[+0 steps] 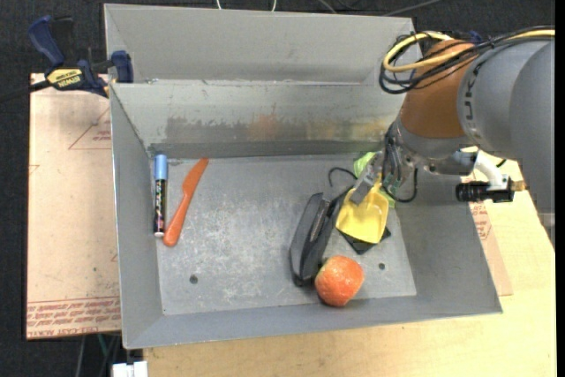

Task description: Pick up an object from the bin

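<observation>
My gripper (385, 165) hangs low at the right of the bin, near the back wall. Directly under it and to its left lies a yellow plastic scoop (365, 220), whose narrow handle end rises up to the gripper. A small green thing (364, 162) peeks out beside the gripper on its left. Left of the scoop, a long black object (309, 236) rests on the floor and touches it. An orange ball (339, 280) sits in front of both, toward the bin's near edge.
At the far left of the floor a marker with a blue cap (160, 193) lies beside an orange plastic knife (184, 199). The arm with its orange cover and cables reaches in over the right rim.
</observation>
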Controlling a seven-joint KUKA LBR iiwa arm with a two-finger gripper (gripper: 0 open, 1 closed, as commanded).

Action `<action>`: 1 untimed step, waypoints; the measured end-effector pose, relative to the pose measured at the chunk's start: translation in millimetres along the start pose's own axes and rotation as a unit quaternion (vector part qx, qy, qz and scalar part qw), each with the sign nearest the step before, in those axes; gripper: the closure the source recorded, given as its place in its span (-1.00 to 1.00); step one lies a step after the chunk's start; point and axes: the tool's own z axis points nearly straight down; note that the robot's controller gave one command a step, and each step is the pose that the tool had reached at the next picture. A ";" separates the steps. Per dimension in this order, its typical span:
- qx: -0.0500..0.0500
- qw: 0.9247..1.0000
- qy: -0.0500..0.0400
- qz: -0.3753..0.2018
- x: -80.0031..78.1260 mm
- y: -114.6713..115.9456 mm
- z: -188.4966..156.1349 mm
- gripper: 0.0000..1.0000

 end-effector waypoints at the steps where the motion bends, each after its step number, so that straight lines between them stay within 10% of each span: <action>1: -0.001 0.995 -0.009 -0.098 47.2 0.9 -2.6 1.00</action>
